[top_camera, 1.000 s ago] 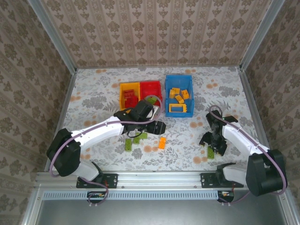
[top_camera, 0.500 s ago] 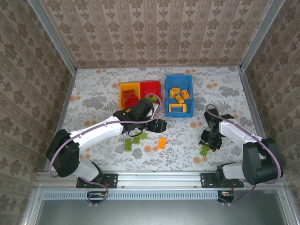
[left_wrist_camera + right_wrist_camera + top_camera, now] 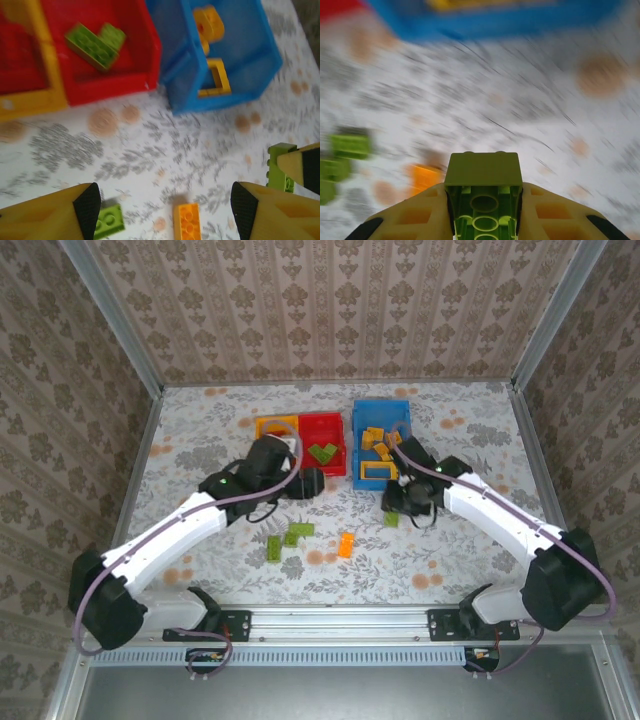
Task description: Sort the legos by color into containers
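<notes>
Seen from overhead, the yellow bin [image 3: 272,424] sits at eleven o'clock from the middle of the counter [image 3: 200,440], side by side with the red bin [image 3: 322,418] at twelve. The red bin has green legos [image 3: 322,452] in it (not the bin's own colour). The left tool [image 3: 308,483] hangs at the red bin's six o'clock edge with its jaws wide apart and nothing between them. Its wrist camera shows the dark fingertips [image 3: 87,206] spread over the counter.

At seven o'clock lie three loose green bricks [image 3: 273,547], and at six o'clock an orange brick [image 3: 346,544]. The blue bin [image 3: 380,405] stands at one o'clock, near the red bin but apart from it. It holds orange-yellow legos [image 3: 375,440] and a hollow frame [image 3: 377,472].

At the blue bin's six o'clock, the right tool [image 3: 398,502] is clamped on a green brick [image 3: 392,519]. In the wrist view the brick sits between the yellow fingers [image 3: 420,215], with its hollow underside toward the camera.
</notes>
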`<action>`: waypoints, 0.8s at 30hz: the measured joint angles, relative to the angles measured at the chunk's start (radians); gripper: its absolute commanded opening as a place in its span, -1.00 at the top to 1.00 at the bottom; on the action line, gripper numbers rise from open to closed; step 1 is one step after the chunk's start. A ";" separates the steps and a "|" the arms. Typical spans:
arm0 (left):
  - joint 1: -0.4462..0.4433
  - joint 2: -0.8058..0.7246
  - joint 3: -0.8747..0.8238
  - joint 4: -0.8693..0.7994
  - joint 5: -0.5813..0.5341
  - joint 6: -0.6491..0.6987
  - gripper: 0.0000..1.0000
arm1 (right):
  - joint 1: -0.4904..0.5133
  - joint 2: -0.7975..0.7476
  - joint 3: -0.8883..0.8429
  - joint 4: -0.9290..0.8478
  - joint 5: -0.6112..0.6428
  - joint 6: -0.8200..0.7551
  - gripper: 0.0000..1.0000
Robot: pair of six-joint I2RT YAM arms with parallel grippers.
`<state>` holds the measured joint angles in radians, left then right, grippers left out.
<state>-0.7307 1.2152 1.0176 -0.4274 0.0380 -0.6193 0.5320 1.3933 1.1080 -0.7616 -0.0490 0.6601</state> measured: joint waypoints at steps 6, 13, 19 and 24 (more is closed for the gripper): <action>0.077 -0.043 0.000 -0.003 -0.039 -0.018 -0.44 | 0.052 0.243 0.283 0.134 0.012 -0.069 0.51; 0.080 -0.016 0.002 0.009 -0.035 -0.017 -0.44 | 0.052 0.587 0.652 0.167 0.050 -0.131 0.51; 0.080 -0.012 0.004 0.008 -0.031 -0.016 -0.44 | 0.046 0.785 0.856 0.148 0.079 -0.159 0.48; 0.080 -0.012 0.004 -0.003 -0.014 -0.005 -0.44 | 0.029 0.885 0.958 0.109 0.087 -0.184 0.07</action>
<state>-0.6510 1.2034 1.0218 -0.4309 0.0242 -0.6247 0.5606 2.2780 2.0659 -0.6525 0.0383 0.4763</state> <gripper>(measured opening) 0.719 0.386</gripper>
